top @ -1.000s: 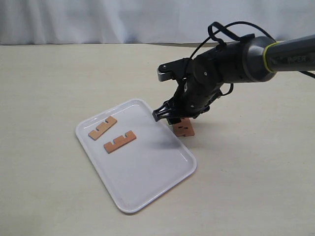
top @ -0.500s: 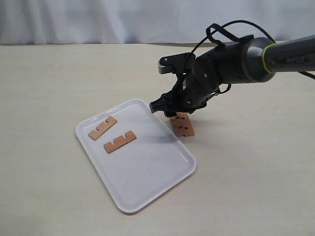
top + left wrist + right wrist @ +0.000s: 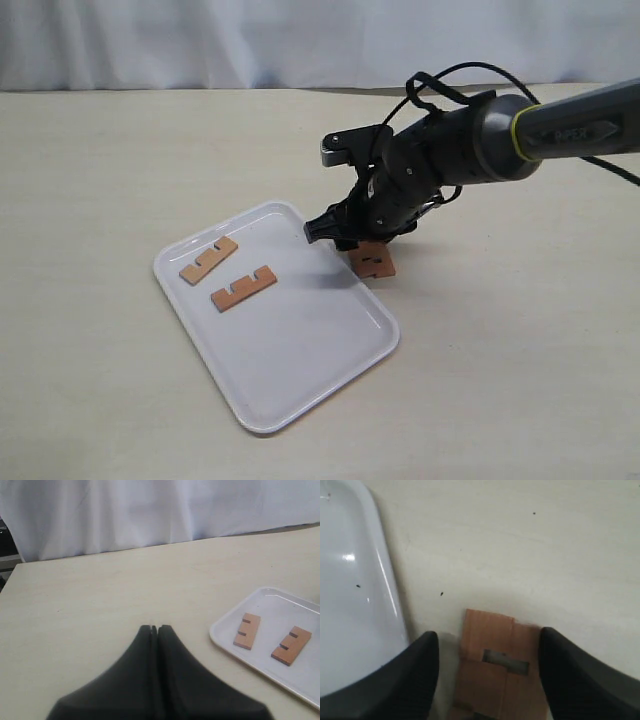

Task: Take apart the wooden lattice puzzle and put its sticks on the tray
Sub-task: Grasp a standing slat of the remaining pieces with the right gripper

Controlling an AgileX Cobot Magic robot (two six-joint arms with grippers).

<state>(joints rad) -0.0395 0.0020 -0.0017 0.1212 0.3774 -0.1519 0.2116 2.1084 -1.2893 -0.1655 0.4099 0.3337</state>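
Two reddish-brown notched sticks (image 3: 209, 260) (image 3: 244, 287) lie flat on the white tray (image 3: 300, 370), also seen as sticks (image 3: 246, 630) (image 3: 291, 645) on the tray (image 3: 225, 637) in the left wrist view. The rest of the puzzle (image 3: 372, 260), two slats side by side, lies on the table just off the tray's right rim. My right gripper (image 3: 340, 238) hovers over it, open; the slats (image 3: 495, 667) sit between its fingers (image 3: 415, 675), beside the tray (image 3: 350, 610). My left gripper (image 3: 154, 628) is shut and empty, left of the tray.
The beige table (image 3: 100, 180) runs wide around the tray. A white curtain (image 3: 200, 40) hangs along the far edge. The right arm's cable (image 3: 440, 75) loops above the wrist.
The right gripper rose from the slats, then came back down and slightly left over them. The slats and tray sticks stayed put.
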